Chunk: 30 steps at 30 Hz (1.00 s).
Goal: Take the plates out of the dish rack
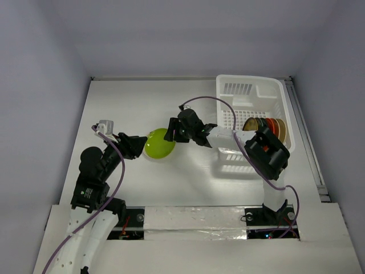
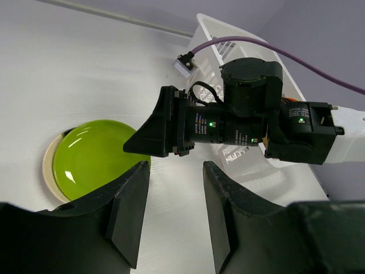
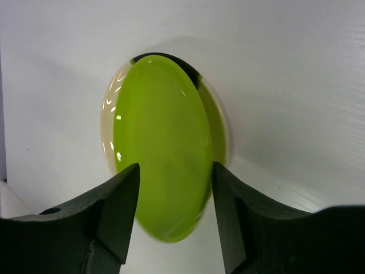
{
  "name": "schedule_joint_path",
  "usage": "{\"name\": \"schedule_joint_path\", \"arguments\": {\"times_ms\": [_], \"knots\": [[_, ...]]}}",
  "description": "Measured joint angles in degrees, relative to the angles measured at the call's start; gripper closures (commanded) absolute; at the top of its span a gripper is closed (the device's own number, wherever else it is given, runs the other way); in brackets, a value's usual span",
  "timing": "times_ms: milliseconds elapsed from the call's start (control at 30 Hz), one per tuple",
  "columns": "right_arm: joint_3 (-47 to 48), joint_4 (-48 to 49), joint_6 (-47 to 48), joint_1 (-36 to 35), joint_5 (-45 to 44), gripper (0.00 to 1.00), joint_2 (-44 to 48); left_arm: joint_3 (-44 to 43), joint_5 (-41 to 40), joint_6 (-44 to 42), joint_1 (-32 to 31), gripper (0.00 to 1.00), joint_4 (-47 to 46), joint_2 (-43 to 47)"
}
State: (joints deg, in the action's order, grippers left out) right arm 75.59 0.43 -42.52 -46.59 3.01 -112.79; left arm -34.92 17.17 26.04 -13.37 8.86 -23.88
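Plates, two out of rack: lime green plate point(image 3: 162, 148) on top of cream plate point(image 3: 108, 114), on the white table point(image 1: 125, 103) left of the dish rack point(image 1: 279, 91).

Right gripper point(image 3: 175, 171): jaws spread wide, one black finger either side of the green plate's near edge. Cannot tell whether they touch it. Plate looks tilted against the cream one.

Left gripper point(image 2: 177, 171): jaws partly apart, nothing between them, just beside the stack.

Green plate glossy, round and shallow. Cream rim shows as a thin crescent.

Rack is white plastic with slotted walls. Dark brown, orange and red plates point(image 1: 268, 125) stand on edge inside.
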Motion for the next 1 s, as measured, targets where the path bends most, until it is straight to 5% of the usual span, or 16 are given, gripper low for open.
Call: {"name": "schedule_joint_path", "arguments": {"times_ms": [167,300,433,467,567,767,1000], "knots": [[0.0,-1.7,1.0,0.0,-1.6,0.21,0.3,0.0,0.0,0.0,0.0,0.61,0.0,0.0],[0.0,-6.4,3.1,-0.3,-5.8,0.21,2.6,0.0,0.1,0.0,0.0,0.61,0.0,0.0],[-0.7,-11.0,5.1,-0.9,-11.5,0.56,8.7,0.0,0.2,0.0,0.0,0.61,0.0,0.0],[-1.2,-11.7,5.6,-0.9,-12.9,0.83,11.0,0.0,0.2,0.0,0.0,0.61,0.0,0.0],[-3.7,-13.7,7.7,-1.1,-17.4,1.0,19.9,0.0,0.2,0.0,0.0,0.61,0.0,0.0],[-3.1,-23.0,12.4,1.4,-29.3,1.0,33.4,0.0,0.2,0.0,0.0,0.61,0.0,0.1],[-6.3,-35.1,14.8,15.6,-39.5,0.68,37.5,0.0,0.2,0.0,0.0,0.61,0.0,0.1]]}}
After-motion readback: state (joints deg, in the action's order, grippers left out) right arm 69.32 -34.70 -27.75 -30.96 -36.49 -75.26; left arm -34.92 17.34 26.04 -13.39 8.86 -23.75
